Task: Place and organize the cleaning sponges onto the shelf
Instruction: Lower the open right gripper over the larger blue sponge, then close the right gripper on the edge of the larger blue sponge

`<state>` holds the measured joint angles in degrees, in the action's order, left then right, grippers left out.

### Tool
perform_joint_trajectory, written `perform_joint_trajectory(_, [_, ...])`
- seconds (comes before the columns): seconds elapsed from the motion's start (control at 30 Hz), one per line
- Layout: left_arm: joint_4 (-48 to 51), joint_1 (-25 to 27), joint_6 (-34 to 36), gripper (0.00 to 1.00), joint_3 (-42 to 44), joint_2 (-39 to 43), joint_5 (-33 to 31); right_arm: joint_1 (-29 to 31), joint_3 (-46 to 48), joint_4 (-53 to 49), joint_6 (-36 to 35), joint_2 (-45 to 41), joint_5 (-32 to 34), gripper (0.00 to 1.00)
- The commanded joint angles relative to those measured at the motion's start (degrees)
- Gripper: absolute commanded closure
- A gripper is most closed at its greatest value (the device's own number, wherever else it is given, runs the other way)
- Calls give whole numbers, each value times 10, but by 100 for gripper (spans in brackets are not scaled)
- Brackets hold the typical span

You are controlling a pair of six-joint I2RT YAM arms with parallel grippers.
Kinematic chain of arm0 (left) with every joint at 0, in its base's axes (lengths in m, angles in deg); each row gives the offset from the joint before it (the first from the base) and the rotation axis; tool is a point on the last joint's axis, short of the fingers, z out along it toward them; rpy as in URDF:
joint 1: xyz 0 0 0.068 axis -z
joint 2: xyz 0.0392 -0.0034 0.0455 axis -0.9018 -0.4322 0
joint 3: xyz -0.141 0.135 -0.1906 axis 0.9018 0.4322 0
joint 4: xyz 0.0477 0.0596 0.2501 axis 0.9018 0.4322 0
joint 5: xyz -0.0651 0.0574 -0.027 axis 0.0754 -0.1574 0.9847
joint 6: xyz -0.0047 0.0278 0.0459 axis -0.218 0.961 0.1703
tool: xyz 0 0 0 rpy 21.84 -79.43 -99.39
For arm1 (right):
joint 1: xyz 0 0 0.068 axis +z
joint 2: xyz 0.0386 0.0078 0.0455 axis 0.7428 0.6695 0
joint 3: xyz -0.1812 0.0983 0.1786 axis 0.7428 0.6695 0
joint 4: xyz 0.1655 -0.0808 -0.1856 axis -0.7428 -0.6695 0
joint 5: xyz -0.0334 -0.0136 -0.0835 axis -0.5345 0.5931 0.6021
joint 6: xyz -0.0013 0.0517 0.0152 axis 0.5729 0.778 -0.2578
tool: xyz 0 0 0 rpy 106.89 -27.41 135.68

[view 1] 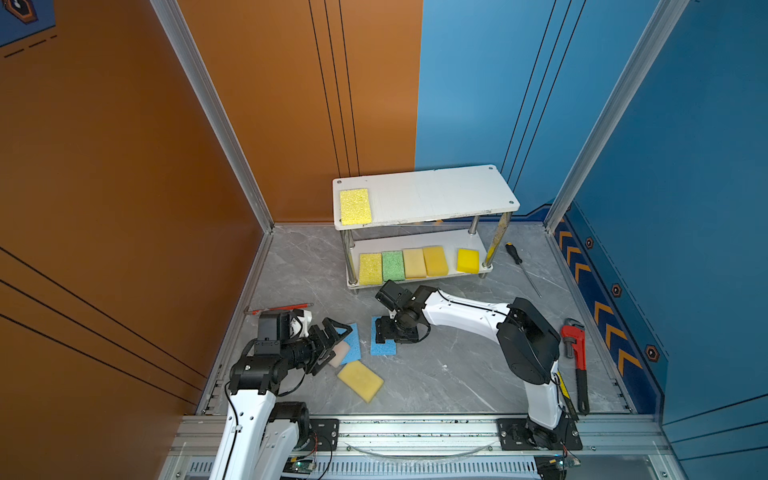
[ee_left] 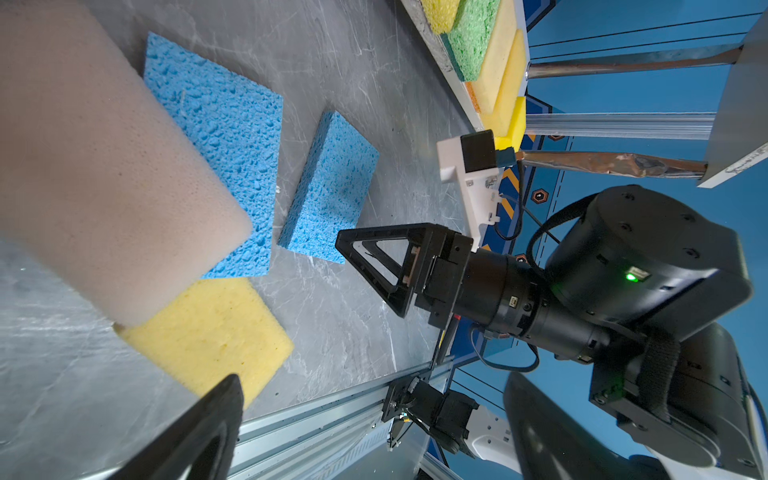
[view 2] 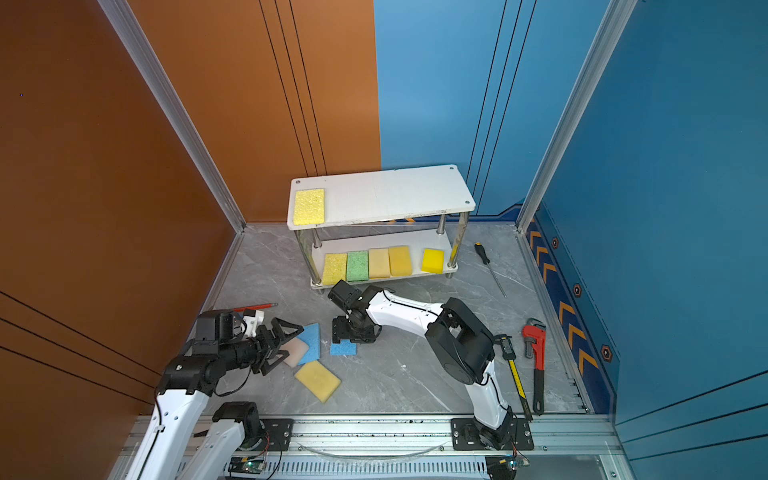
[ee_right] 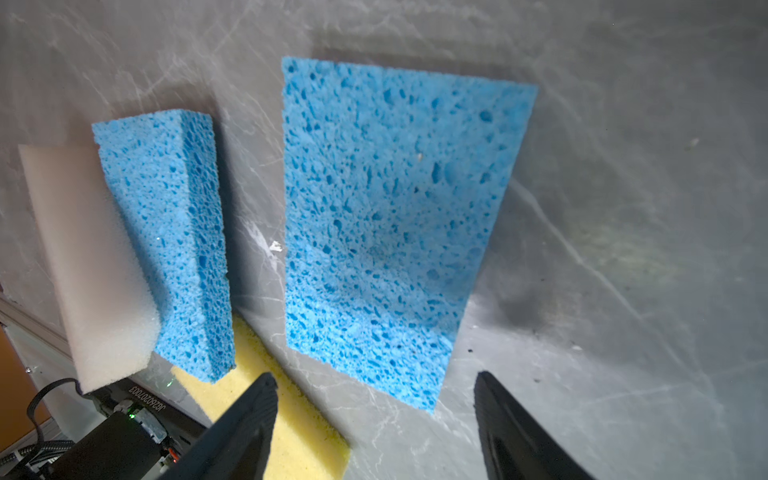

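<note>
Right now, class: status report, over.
Left gripper open. Right gripper open over flat blue foam sponge. White two-tier shelf holds six sponges. Way clear.

White arm links, black joints

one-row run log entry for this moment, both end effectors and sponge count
left end effector: open, at whitish sponge | right end effector: open, over blue sponge | shelf: six sponges | table: four loose

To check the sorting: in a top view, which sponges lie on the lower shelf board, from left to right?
pale yellow sponge → green sponge → tan sponge → amber sponge → a gap → bright yellow sponge
</note>
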<state>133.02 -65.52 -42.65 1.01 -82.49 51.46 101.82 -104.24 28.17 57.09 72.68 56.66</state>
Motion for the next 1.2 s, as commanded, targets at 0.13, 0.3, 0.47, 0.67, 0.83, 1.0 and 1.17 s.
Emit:
perform_joint_trajectory(0.13, [25, -9, 18, 2, -14, 3, -12, -2, -10, 7, 3, 19, 26, 39])
perform_joint_trajectory(0.3, [26, -12, 14, 2, -9, -2, -23, -3, -10, 7, -5, 26, 31, 69])
perform_joint_trajectory(0.47, [26, -12, 8, 2, 4, -4, -29, -3, -4, 8, -16, 26, 37, 84])
perform_joint_trajectory(0.67, [26, -12, 4, 2, 2, -7, -24, -5, 22, 15, -30, -15, 52, 92])
perform_joint_trajectory(0.83, [26, -12, 14, 2, -4, -19, -24, -22, 63, 23, -35, -63, 49, 96])
perform_joint_trajectory(1.0, [23, -9, 23, 2, -11, -36, -24, -48, 119, 42, -39, -111, 31, 100])
perform_joint_trajectory(1.17, [-14, 1, 20, 2, -18, -54, -12, -76, 140, 44, -66, -154, -8, 100])
